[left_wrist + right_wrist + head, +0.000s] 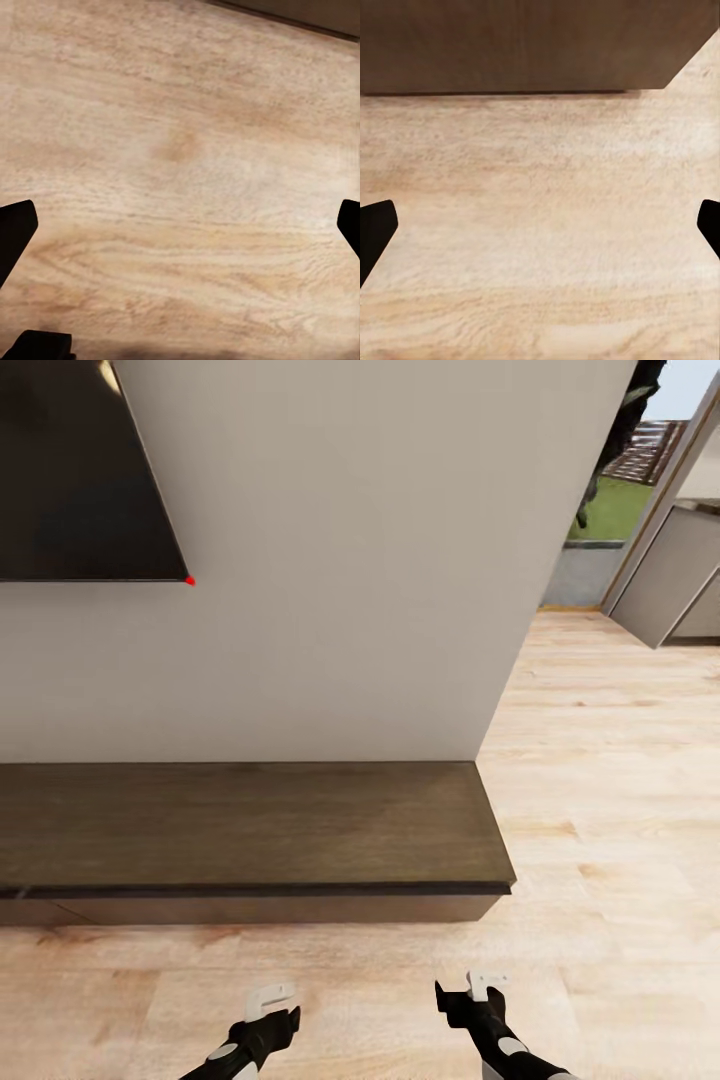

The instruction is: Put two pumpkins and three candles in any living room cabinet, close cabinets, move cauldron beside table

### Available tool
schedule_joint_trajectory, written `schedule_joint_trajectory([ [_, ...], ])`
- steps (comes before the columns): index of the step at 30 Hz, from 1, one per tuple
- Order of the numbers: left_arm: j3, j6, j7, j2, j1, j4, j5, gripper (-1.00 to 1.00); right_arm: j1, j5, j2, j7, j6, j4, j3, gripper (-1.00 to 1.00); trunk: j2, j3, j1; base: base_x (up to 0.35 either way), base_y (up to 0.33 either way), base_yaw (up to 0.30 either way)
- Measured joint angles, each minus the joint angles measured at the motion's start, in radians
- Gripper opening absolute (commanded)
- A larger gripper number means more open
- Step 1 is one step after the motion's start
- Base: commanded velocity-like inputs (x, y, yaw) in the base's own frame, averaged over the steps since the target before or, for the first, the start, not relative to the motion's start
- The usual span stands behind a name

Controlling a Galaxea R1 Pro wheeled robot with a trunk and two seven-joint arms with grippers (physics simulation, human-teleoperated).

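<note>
The cabinet (250,825) is a long, low, dark-brown wood unit against the white wall, right in front of me. Its right end stops at the wall's corner, and its front face is set back a little under the top. Low over the wood floor, just short of it, my left gripper (272,1005) and right gripper (470,990) are both open and hold nothing. The left gripper (180,225) looks down on bare floor. The right gripper (540,225) has the cabinet (525,45) just beyond its fingers. The pumpkins, candles, cauldron and table are out of view.
A dark wall-mounted screen (80,470) hangs above the cabinet at the left. Light wood floor (610,780) runs past the cabinet's right end towards grey cupboards (670,580) and a glass opening onto greenery (610,500).
</note>
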State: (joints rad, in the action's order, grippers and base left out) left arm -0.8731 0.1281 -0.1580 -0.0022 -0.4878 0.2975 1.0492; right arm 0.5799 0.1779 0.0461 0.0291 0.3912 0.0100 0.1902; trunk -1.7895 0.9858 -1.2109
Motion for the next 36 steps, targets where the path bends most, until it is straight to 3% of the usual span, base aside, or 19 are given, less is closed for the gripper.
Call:
schedule_joint_trajectory([
  [15,0.001,-0.008,0.004,-0.003,-0.001,0.001,0.01,1.0,0.0,0.0,-0.005,-0.002,0.002,-0.002,0.0,1.0,0.105,-0.059,0.058,0.0,0.0,0.0],
  [30,0.001,-0.014,0.005,0.0,0.0,-0.008,0.011,1.0,-0.021,0.002,-0.003,-0.002,0.024,-0.009,0.0,1.0,0.105,-0.083,0.058,0.0,0.0,0.0],
  [36,0.001,-0.016,0.006,-0.005,0.002,-0.117,0.011,1.0,-0.042,0.004,-0.008,-0.002,0.024,-0.018,0.0,1.0,0.105,-0.093,0.058,0.0,0.0,0.0],
])
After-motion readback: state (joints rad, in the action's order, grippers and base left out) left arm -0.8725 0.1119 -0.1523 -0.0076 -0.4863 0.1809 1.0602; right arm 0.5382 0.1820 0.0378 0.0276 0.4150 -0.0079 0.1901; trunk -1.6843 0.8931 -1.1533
